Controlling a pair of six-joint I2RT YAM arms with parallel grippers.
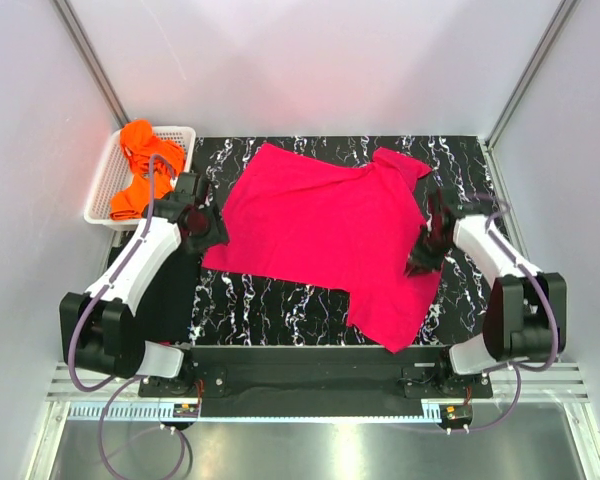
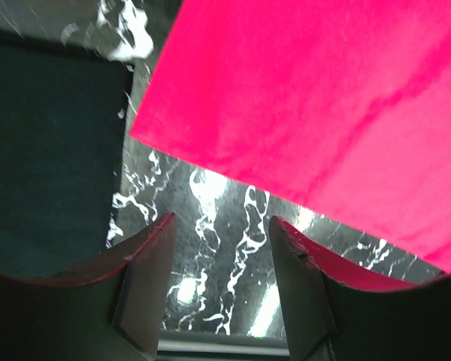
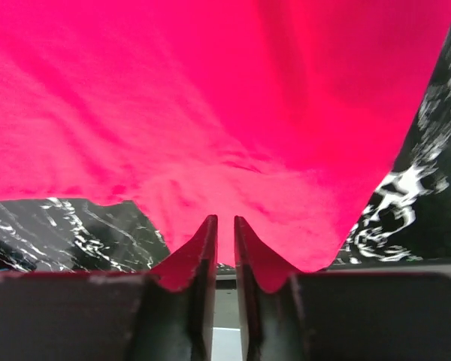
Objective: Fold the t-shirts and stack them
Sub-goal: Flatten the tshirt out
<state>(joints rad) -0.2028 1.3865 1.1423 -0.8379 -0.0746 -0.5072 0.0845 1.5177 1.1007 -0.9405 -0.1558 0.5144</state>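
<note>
Table mat (image 1: 280, 300): black with white veins; it carries the spread shirt, and both arms reach over it.
Pink t-shirt (image 1: 320, 220): spread open and mostly flat across the mat, neck end toward the far right, one corner hanging toward the near edge; its left hem lies just beside the left gripper (image 1: 205, 222) and its right side lies under the right gripper (image 1: 425, 250).
Black folded t-shirt (image 2: 45, 150): a flat dark slab at the mat's left edge, left of the left gripper; its edge is plain in the left wrist view.
Basket (image 1: 102, 185): white lattice, off the mat's far left corner, just behind the left arm.
Orange t-shirts (image 1: 140, 160): bunched in the basket; seen only from the top camera.
Left gripper, wrist view (image 2: 222, 226): jaws well apart, only bare mat between them; nothing held; the pink hem lies just beyond the fingertips (image 2: 161, 241), apart from them.
Right gripper, wrist view (image 3: 224, 222): jaws drawn to a narrow slit; pink cloth fills the view right up to the tips; whether any cloth is pinched cannot be told.
</note>
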